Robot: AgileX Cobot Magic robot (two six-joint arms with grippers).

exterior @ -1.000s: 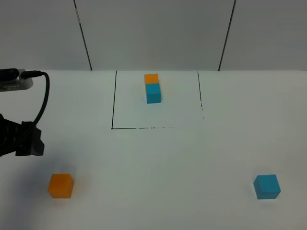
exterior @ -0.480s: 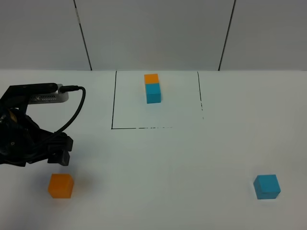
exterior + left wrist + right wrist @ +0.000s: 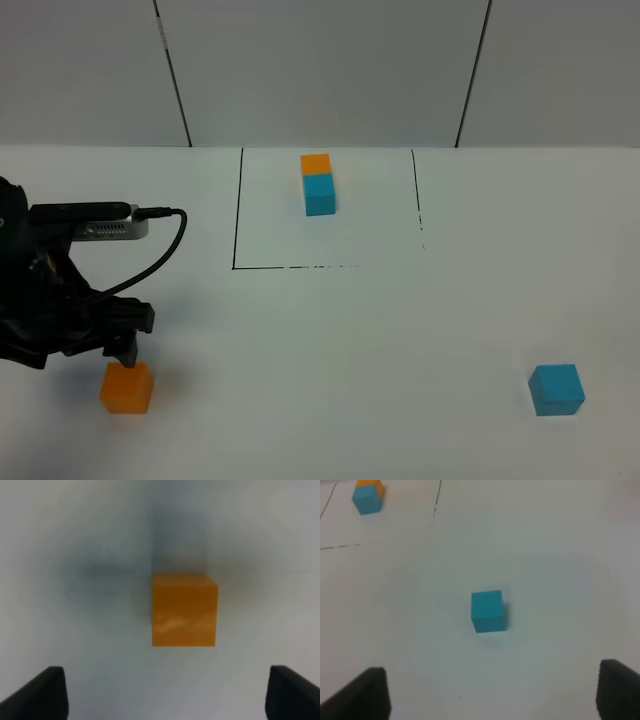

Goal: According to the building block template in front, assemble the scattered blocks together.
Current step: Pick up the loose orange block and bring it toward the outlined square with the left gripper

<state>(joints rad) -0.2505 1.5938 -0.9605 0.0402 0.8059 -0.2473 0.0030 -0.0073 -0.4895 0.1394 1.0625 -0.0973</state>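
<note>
A matte orange cube (image 3: 126,388) sits on the white worktop (image 3: 350,340) near its front left corner. The left tool (image 3: 125,348) hangs right over the cube's far edge. In the left wrist view this tool (image 3: 167,697) is spread wide. Its two dark fingertips (image 3: 47,695) show only at the outer corners of the picture. The orange cube (image 3: 184,610) lies ahead of them, roughly centred in the gap and touched by neither. A black cable (image 3: 165,245) loops from the arm above the tool.

A matte cyan-blue cube (image 3: 556,389) rests well apart from it, near the front right of the worktop. The right tool is outside the high view. In the right wrist view it (image 3: 492,692) is likewise spread wide and holds nothing. The cyan-blue cube (image 3: 488,611) stands alone on the worktop ahead of the gap.

The building block template (image 3: 318,185) stands at the back centre. It is an orange cube touching a cyan-blue cube, with the orange one farther back. It lies inside a thin black drawn rectangle outline (image 3: 236,220), close to the outline's far side. The template (image 3: 367,496) also shows at the edge of the right wrist view, partly cut off.
</note>
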